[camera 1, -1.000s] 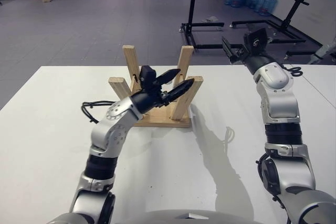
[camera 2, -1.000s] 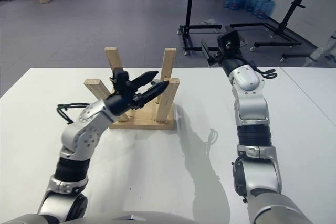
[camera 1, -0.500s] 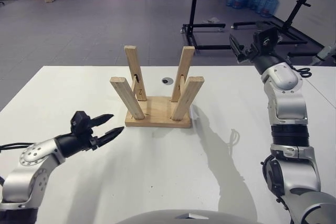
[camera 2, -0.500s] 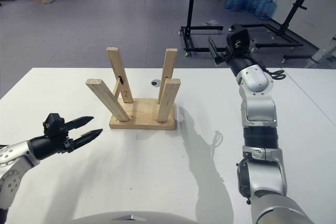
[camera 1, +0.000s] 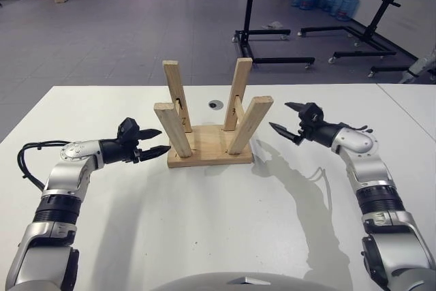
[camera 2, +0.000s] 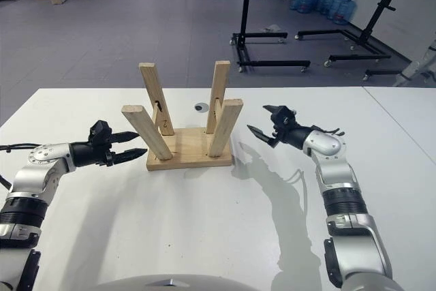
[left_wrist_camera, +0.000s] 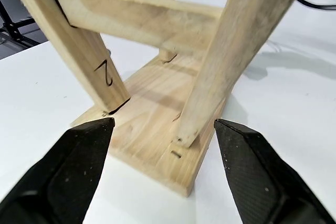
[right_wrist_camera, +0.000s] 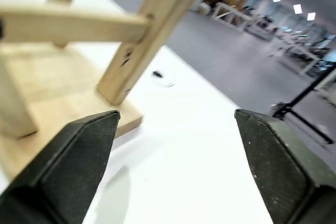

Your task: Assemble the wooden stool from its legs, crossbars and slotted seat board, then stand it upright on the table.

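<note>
Left eye view: the upturned stool [camera 1: 208, 146] sits between wide-open left jaws and wide-open right jaws, touching neither.

Head stereo pair looks fwd/down at table [camera 1: 204, 223]; wrist cams close on stool [camera 1: 208, 151], opp. sides.

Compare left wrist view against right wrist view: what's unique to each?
Left wrist view adds the leg marked 2 and a small dark mark on the seat board near its edge. Right wrist view adds a small round object on the table beyond the stool. Shared: seat board flat on the table, legs up, a crossbar between legs; left end effector and right end effector each open, holding nothing.
</note>
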`<state>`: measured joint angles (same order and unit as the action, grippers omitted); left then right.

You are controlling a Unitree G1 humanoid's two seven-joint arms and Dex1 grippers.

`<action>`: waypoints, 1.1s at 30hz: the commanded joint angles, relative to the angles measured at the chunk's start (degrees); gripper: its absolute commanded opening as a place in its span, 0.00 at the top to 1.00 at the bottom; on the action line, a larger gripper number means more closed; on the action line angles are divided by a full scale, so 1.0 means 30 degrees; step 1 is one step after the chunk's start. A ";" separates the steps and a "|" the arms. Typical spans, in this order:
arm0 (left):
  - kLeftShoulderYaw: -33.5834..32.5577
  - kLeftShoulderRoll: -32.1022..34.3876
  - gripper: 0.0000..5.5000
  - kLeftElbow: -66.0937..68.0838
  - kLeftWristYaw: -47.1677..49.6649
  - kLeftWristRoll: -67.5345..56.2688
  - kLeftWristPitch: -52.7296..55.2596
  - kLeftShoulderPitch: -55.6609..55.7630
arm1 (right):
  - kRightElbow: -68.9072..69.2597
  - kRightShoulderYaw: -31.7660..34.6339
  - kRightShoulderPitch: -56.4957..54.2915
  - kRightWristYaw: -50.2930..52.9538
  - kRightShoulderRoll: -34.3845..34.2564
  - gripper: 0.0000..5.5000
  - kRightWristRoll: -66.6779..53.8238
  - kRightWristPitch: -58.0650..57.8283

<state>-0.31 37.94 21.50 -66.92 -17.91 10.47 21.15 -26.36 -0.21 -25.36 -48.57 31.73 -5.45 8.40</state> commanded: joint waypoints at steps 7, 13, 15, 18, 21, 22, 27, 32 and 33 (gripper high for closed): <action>0.0812 0.0538 0.37 -0.0946 -0.1843 -0.0158 0.0935 0.0329 | -0.1804 -0.2809 -0.1023 -0.3252 -0.1153 0.26 0.0689 0.1631; 0.0906 0.0390 0.37 -0.1033 -0.2073 0.0001 0.0904 0.0700 | -0.1090 -0.2434 -0.1278 -0.4758 -0.1438 0.26 -0.0676 0.0691; 0.0653 0.0016 0.37 -0.1077 -0.1690 -0.0212 0.1133 0.0963 | -0.0270 -0.2131 -0.1214 -0.5524 -0.1349 0.26 -0.1749 -0.0222; 0.0489 -0.0380 0.37 -0.1672 -0.1542 -0.0767 0.1617 0.0849 | 0.0631 -0.1926 -0.1018 -0.6197 -0.1216 0.26 -0.2667 -0.1295; 0.0038 -0.0588 0.37 -0.3574 -0.2470 -0.2714 0.2758 0.0066 | 0.1277 -0.1722 -0.1049 -0.6415 -0.1406 0.26 -0.3386 -0.2354; 0.0004 -0.0525 0.37 -0.4145 -0.2613 -0.3094 0.3089 -0.0215 | 0.1227 -0.1735 -0.1182 -0.6420 -0.1473 0.26 -0.3420 -0.2462; 0.0755 -0.0299 0.44 -0.3999 -0.2367 -0.2354 0.3464 -0.0308 | 0.0251 -0.2000 -0.1899 -0.6587 -0.1855 0.41 -0.3078 -0.2340; 0.1247 -0.0948 0.58 -0.2294 -0.1722 -0.1335 0.2830 0.0742 | -0.1159 -0.2139 -0.2662 -0.6975 -0.2497 0.56 -0.3036 -0.2115; 0.1290 -0.1131 0.61 -0.1956 -0.1592 -0.1233 0.2742 0.0976 | -0.1362 -0.2190 -0.2782 -0.7132 -0.2591 0.60 -0.3038 -0.2161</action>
<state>2.64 35.45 14.03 -72.72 -22.90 19.50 21.85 -29.39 -6.35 -31.49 -68.96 24.82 -14.59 1.60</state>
